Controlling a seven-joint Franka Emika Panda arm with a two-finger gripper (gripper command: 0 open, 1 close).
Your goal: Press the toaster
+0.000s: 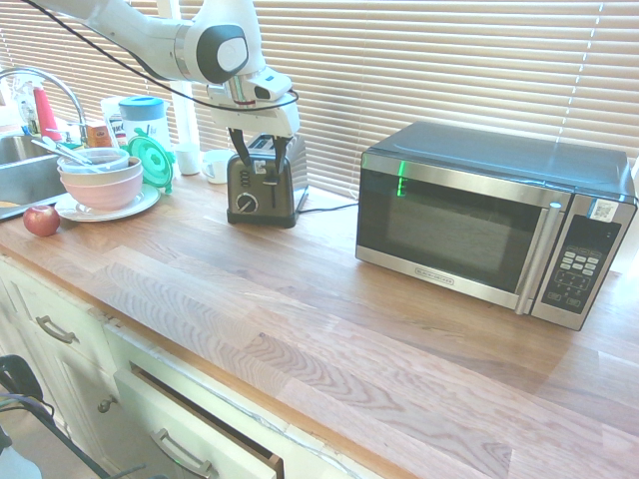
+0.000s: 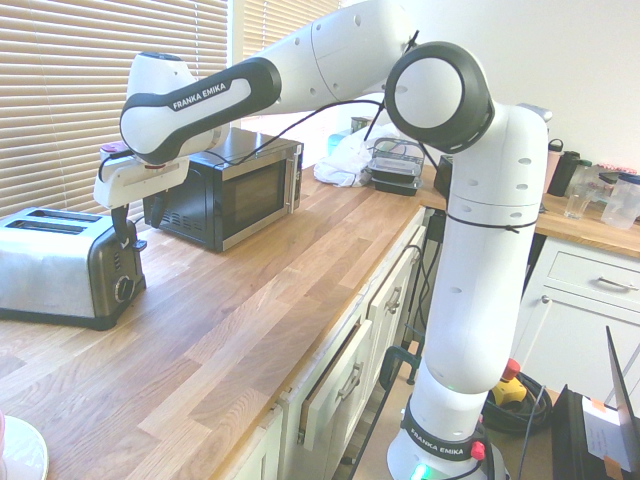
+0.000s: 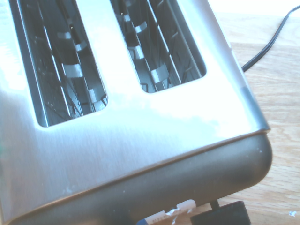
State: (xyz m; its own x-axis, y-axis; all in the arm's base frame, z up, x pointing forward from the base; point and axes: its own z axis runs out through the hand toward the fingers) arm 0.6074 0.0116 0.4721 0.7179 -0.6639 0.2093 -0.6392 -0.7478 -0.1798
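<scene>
Find the toaster (image 1: 262, 195) upright on the counter (image 1: 329, 244), well apart from the microwave (image 1: 479, 220), with the dial (image 1: 246, 204) facing the open side of the counter. See the hand (image 1: 260, 156) at the front end of the toaster, reaching down from above, fingers spread apart and clamped on nothing. Cannot tell from these angles about any touch against the front face.

Count the approach as nearly done: already lined up with the right end, close to the lever (image 3: 222, 214). Judge the lever as still to be pressed, to go by how high up the front it appears to sit. Note no bread in the visible parts of the slots (image 3: 65, 70).

Left to do, most likely: set a fingertip over the lever, push straight down to the bottom of its travel, then back away. Beware of slipping off the narrow lever or nudging the toaster.
</scene>
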